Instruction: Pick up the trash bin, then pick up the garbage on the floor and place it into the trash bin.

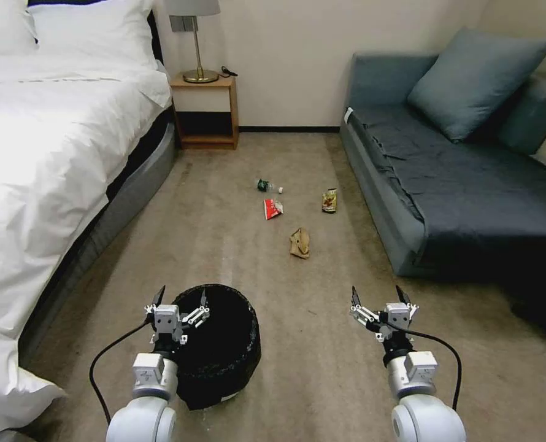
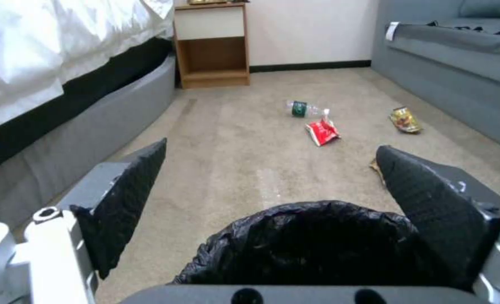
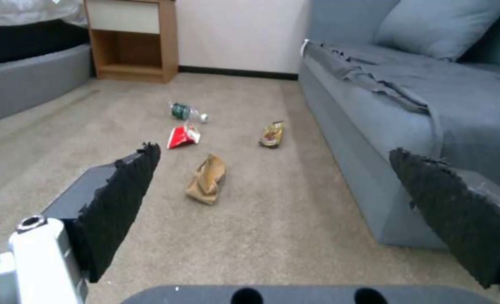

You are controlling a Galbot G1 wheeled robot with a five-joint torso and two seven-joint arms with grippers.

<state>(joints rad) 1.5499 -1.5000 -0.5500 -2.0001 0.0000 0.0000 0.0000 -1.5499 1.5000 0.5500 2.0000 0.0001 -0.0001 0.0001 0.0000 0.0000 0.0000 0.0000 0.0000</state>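
The left gripper hangs with fingers spread over the near-left rim of the black-bagged trash bin, grasping nothing. The right gripper hovers released over bare carpet, well apart from the bin. Ahead of both lie 4 litter pieces: a crumpled brown paper bag nearest, a red-and-white snack packet, a gold-brown wrapper and a green-labelled bottle farthest.
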